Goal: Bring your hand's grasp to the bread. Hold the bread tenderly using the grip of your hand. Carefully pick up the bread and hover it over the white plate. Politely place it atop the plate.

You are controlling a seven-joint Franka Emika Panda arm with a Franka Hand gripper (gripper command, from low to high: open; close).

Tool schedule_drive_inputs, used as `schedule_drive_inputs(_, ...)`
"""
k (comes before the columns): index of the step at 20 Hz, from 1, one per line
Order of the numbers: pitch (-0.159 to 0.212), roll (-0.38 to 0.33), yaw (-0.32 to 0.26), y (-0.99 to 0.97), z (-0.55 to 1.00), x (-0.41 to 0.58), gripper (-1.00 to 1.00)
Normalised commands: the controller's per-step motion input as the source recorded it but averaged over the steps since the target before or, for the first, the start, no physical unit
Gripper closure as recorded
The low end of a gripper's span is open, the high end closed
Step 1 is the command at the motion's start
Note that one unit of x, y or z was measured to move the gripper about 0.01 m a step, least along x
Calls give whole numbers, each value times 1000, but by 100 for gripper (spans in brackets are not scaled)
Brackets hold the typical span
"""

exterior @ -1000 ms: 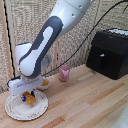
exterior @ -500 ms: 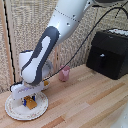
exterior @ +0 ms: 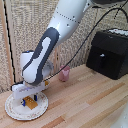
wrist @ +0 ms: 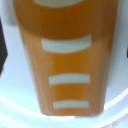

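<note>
My gripper (exterior: 31, 101) is at the exterior view's lower left, low over the white plate (exterior: 12, 113). It is opening around the bread (exterior: 32, 104), a small golden-orange block between the blue-tipped fingers, at or just above the plate's surface. I cannot tell whether the bread touches the plate. In the wrist view the bread (wrist: 67, 60) fills most of the picture, orange with pale stripes, and the white plate (wrist: 17, 107) shows under it. The fingers sit at the edges of that view and are barely seen.
A small pink cup (exterior: 64, 74) stands on the wooden table (exterior: 85, 105) behind the plate. A black box (exterior: 107, 52) stands at the exterior view's right, with a black cable (exterior: 82, 50) running toward the arm. A woven wall closes the back.
The gripper with the bread has sunk slightly lower onto the plate and stays over the same spot. Nothing else has moved.
</note>
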Motion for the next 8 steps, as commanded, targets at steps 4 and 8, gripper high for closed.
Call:
schedule_drive_inputs(4,3,27,21,-91,662,48,-100)
schedule_drive_inputs(8,3,0,0,0,9,11,-100)
